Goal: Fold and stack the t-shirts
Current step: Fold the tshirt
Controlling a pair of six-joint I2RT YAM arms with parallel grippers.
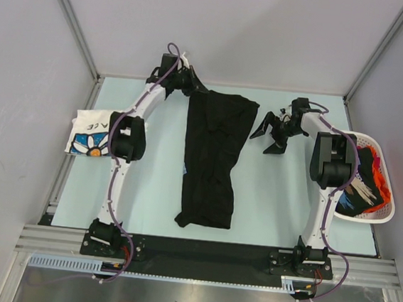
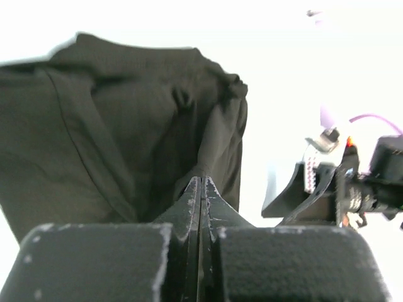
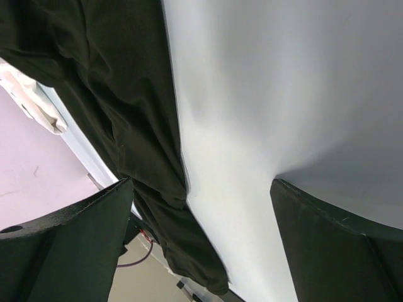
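A large black t-shirt (image 1: 211,159) lies folded into a long strip down the middle of the table. My left gripper (image 1: 189,83) is at its far left corner. In the left wrist view the left gripper (image 2: 201,178) is shut, and a pinch of the black t-shirt (image 2: 113,126) is drawn up to its tips. My right gripper (image 1: 267,136) hovers open over bare table, just right of the shirt's far end. In the right wrist view the right gripper (image 3: 201,182) holds nothing, and the black t-shirt (image 3: 107,82) lies beside its left finger. A white flower-print t-shirt (image 1: 89,134) lies folded at the left edge.
A white slotted basket (image 1: 385,211) stands at the right edge, holding orange and dark t-shirts (image 1: 371,183). Frame posts and grey walls enclose the table. A rail runs along the near edge by the arm bases.
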